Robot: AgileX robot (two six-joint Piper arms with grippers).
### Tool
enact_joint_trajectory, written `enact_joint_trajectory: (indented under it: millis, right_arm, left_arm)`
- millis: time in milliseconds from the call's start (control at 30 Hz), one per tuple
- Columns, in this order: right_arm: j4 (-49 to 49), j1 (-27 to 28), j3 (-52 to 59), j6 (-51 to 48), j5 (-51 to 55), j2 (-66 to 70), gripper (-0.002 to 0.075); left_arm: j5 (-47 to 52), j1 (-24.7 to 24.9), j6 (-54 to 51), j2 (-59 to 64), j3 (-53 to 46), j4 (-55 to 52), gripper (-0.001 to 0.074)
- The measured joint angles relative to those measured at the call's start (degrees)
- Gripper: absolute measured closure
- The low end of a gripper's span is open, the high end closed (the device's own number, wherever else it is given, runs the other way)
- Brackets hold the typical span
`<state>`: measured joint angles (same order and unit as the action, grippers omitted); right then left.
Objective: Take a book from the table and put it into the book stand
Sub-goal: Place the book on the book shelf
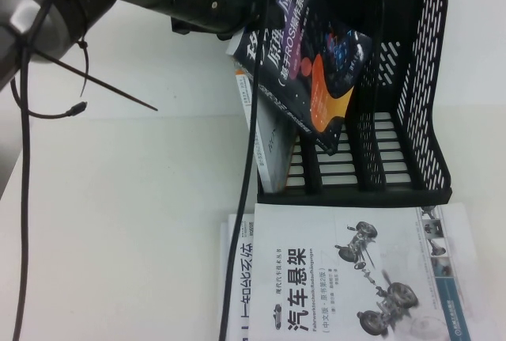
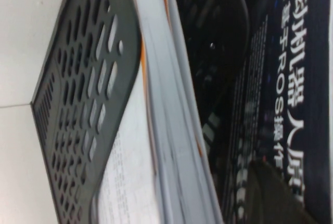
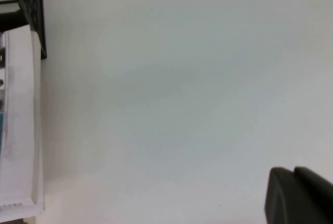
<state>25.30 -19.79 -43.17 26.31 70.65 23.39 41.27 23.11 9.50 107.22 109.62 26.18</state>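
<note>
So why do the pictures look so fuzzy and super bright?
High view: the table is washed out white, and the left gripper holding the book over the book stand shows as a dark shape. Left wrist view: the book is too close, so it blurs. Right wrist view: mostly bright table; only a dark bit of the right gripper shows.

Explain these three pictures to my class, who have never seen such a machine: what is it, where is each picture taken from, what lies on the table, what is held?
It is a robot with two arms. The high view looks down on a white table. Each wrist view comes from a camera on one arm.

The left gripper, above the black book stand, is shut on a dark book that hangs tilted over the slots. A white book already stands in one slot. Two more white books lie stacked in front of the stand.

The right gripper shows only as a dark tip over bare table; it is not in the high view.
</note>
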Motion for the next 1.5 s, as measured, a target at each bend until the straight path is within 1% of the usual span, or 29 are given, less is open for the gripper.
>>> enact_joint_trajectory:
  millis: [333,600,767,967,1067,1233,1500]
  right_arm:
    - [-0.4,0.0,0.0,0.6,0.0,0.0,0.0729]
    - [-0.4,0.0,0.0,2.1,-2.2,0.0,0.0729]
    - [-0.5,0.0,0.0,2.1,-2.4,0.0,0.0729]
    - [-0.6,0.0,0.0,2.2,-2.4,0.0,0.0729]
    - [-1.0,0.0,0.0,2.2,-2.4,0.0,0.0729]
    - [-1.0,0.0,0.0,2.3,-2.5,0.0,0.0729]
    - [-1.2,0.0,0.0,2.3,-2.6,0.0,0.0729]
  left_arm:
    - [3.4,0.2,1.4,-3.8,0.0,-3.8,0.0626]
    - [0.8,0.6,3.0,-5.7,0.0,-6.1,0.0626]
    - [-1.5,3.8,5.2,-5.0,0.0,-12.1,0.0626]
    - [-2.4,7.8,13.9,-3.1,0.0,-23.8,0.0626]
    - [-2.3,8.8,17.9,-2.9,0.0,-26.9,0.0626]
    - [-2.5,8.9,19.3,-2.4,0.3,-27.4,0.0626]
    - [-4.2,8.9,19.4,-1.9,0.5,-23.8,0.0626]
